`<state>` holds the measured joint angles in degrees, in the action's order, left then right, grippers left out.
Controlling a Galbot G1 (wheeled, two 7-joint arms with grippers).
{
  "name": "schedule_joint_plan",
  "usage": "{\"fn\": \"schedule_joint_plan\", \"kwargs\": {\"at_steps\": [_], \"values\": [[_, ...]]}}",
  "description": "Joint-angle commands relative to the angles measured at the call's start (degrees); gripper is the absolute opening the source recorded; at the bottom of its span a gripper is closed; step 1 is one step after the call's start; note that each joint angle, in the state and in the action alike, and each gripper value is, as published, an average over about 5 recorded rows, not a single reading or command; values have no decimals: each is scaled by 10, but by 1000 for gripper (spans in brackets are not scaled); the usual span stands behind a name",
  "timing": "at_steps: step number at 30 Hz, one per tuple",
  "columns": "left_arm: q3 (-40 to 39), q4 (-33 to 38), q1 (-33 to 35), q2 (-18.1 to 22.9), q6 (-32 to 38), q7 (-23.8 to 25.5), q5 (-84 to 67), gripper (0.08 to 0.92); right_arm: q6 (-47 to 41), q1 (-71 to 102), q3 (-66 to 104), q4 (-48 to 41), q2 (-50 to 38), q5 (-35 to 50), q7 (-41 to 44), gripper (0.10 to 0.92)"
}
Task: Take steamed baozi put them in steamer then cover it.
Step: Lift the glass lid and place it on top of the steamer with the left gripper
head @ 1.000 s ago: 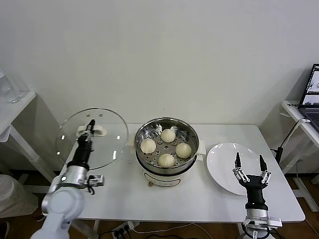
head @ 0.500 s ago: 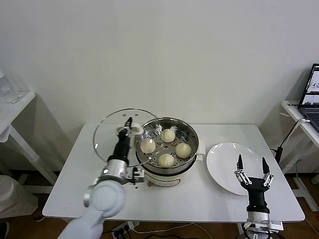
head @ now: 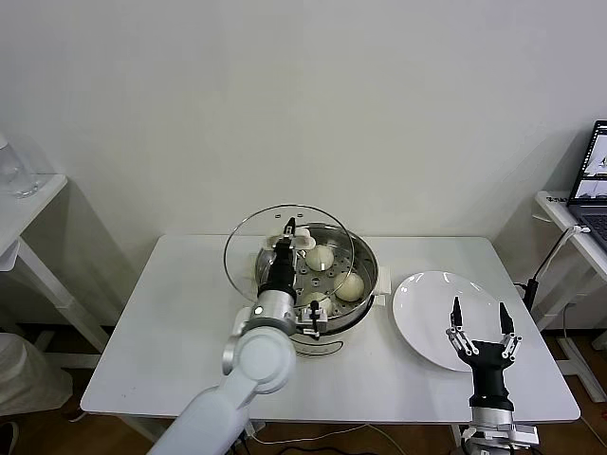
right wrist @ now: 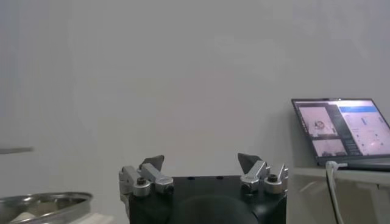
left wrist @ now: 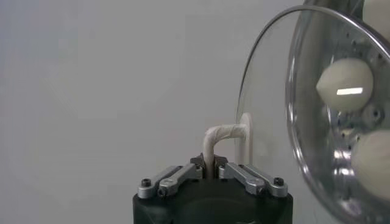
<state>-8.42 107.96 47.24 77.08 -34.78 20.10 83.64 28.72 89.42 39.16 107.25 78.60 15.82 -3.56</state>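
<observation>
The left gripper [left wrist: 211, 163] has its fingers [left wrist: 183, 176] pressed together, pinching the cream-white handle [left wrist: 226, 135] of the glass lid [head: 288, 261]. From that pinch the lid hangs tilted, its clear disc facing the pot, and in the head view it is raised over the near-left part of the steamer [head: 365, 282], overlapping the rim but not seated on it. Through and past the glass, the buns [head: 349, 286] sit inside on the perforated tray [head: 330, 272]; two show plainly in the head view, the others are hidden behind the arm and the lid. The steamer stands on the white counter [head: 186, 322], with an empty white plate [head: 424, 313] just beside it on the robot's right. The right gripper [head: 481, 329] waits well above the counter's near edge in front of the plate, fingers [head: 453, 313] spread wide and holding nothing. With the plate bare and the buns in the pot, the loading looks done, and the step in hand is the covering. The next move seems to call for levelling the lid, centring it over the pot's mouth and lowering it until the metal rim meets the pot all round, then letting go of the handle.
</observation>
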Motion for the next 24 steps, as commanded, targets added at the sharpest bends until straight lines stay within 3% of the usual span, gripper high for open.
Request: {"fn": "schedule_joint_plan", "kwargs": {"at_steps": [1,24], "values": [[-27,-91,-27,81,-13,1,22,194,0,2,2,0,1,-5,-1,823],[-12,-144,-14,118,-8,-28,49,194,4,-9,3,-18,3,-12,0,823]]}}
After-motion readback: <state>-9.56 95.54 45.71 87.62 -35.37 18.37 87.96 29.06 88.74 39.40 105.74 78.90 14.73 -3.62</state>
